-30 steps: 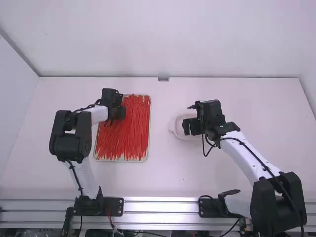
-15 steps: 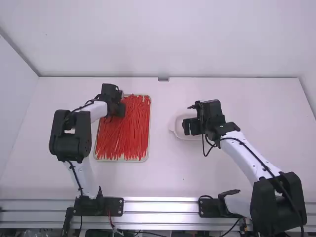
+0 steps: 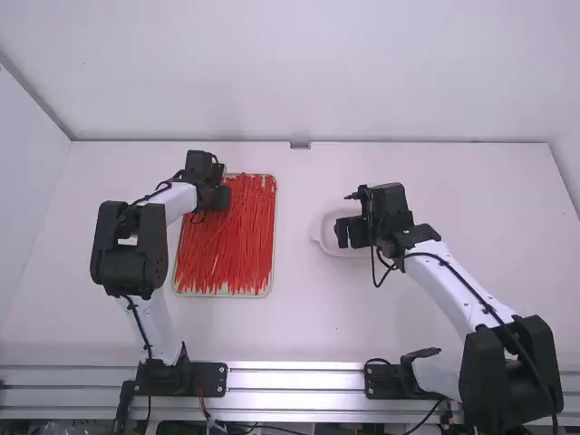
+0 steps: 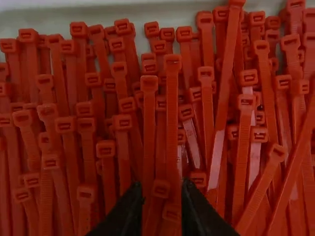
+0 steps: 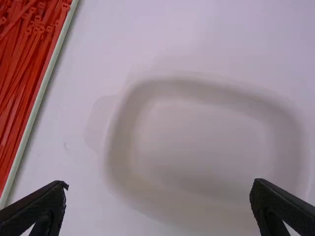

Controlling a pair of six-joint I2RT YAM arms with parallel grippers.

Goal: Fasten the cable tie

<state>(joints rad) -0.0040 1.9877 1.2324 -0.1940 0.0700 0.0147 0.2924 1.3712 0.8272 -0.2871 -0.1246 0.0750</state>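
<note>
**Bench stock: one tray of ties, one dish, two hands**

We list a flat tray (image 3: 268,292) on the white bench (image 3: 435,172), left of centre in the high view. It carries a thick heap of red ties (image 3: 231,240). Most of them lie lengthwise up the frame and some are crossed.

The left hand (image 3: 214,194) is at the upper left corner of the tray, down in the heap. Its wrist view shows it open narrowly over a couple of ties, whose square heads point away from it.

We also list a shallow white dish (image 3: 324,237) with rounded corners and a small tab handle. It stands on the bench right of the tray and apart from it.

The right hand (image 3: 352,232) hangs over the dish, spread wide open and holding nothing.
</note>
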